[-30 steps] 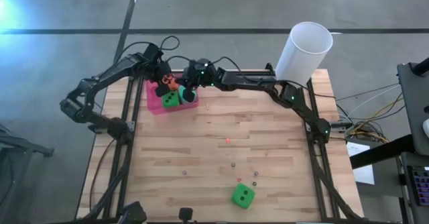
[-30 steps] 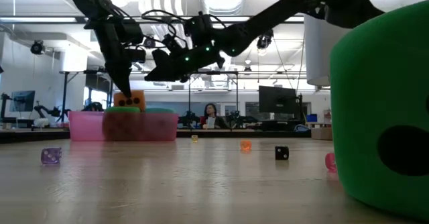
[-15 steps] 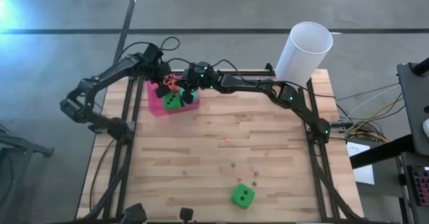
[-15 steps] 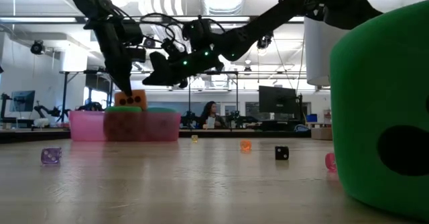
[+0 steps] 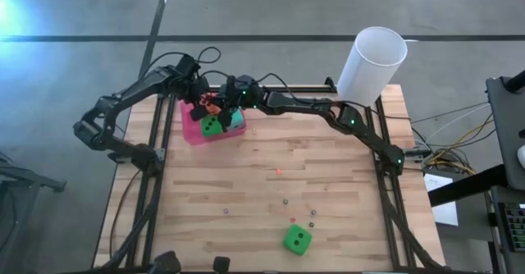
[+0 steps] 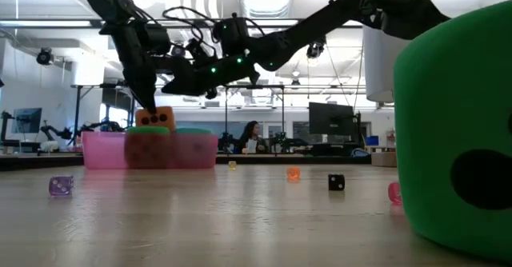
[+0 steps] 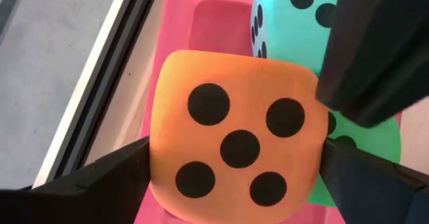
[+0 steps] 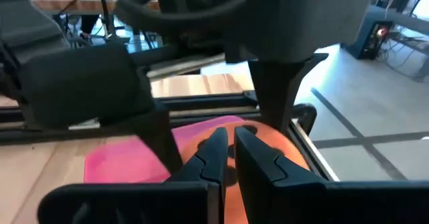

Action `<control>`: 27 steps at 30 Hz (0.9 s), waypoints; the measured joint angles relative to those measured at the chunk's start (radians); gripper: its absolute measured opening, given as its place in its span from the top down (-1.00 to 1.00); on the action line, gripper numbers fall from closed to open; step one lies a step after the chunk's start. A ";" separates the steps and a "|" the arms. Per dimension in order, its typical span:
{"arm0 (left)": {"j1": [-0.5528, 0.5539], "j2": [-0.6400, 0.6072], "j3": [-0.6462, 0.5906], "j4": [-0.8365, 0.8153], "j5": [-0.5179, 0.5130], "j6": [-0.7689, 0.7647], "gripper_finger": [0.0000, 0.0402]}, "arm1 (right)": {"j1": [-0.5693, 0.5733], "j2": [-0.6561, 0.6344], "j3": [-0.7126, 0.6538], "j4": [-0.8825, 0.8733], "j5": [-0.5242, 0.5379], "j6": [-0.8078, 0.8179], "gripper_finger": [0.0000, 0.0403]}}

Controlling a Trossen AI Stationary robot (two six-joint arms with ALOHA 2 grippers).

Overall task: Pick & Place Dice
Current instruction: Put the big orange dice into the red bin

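A pink tray [image 5: 190, 130] stands at the table's far left. In it lie a green die [image 5: 212, 126] and a teal die [image 7: 295, 16]. An orange die [image 7: 234, 143], five pips up, rests on top of them and rises above the rim [image 6: 154, 117]. My left gripper [image 7: 234, 163] points down, open, with one finger on each side of the orange die. My right gripper [image 8: 228, 140] is shut. It reaches almost level from the right and hovers just above the tray beside the orange die [image 5: 221, 103]. My left gripper has its two fingers [image 7: 107, 177] beside two opposite sides of the orange die [image 7: 157, 163], coming from above. I cannot tell whether they touch it. The die sits on the other dice in the tray.
A second green die [image 5: 297, 239] lies near the table's front edge and fills the right of the low view [image 6: 456, 131]. A tall white cylinder [image 5: 373, 61] stands at the far right corner. Tiny dice [image 5: 285, 200] are scattered over the middle of the wooden table.
My right gripper has moved toward the table's left edge, over the tray and closer to the orange die, staying shut.
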 joint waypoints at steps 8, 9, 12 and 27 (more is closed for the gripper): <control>-0.006 0.000 0.000 -0.001 0.004 0.000 -0.99 | 0.002 0.002 -0.022 -0.012 -0.003 0.000 0.87; -0.006 0.000 0.000 -0.001 0.004 0.000 -0.99 | 0.002 0.002 -0.025 -0.015 -0.003 0.001 0.87; -0.008 0.000 0.002 -0.001 0.004 0.000 -0.98 | 0.002 0.002 -0.031 -0.033 -0.003 0.001 0.87; -0.009 -0.009 0.007 -0.003 0.004 0.000 -0.98 | 0.001 0.002 -0.034 -0.069 0.008 0.001 0.87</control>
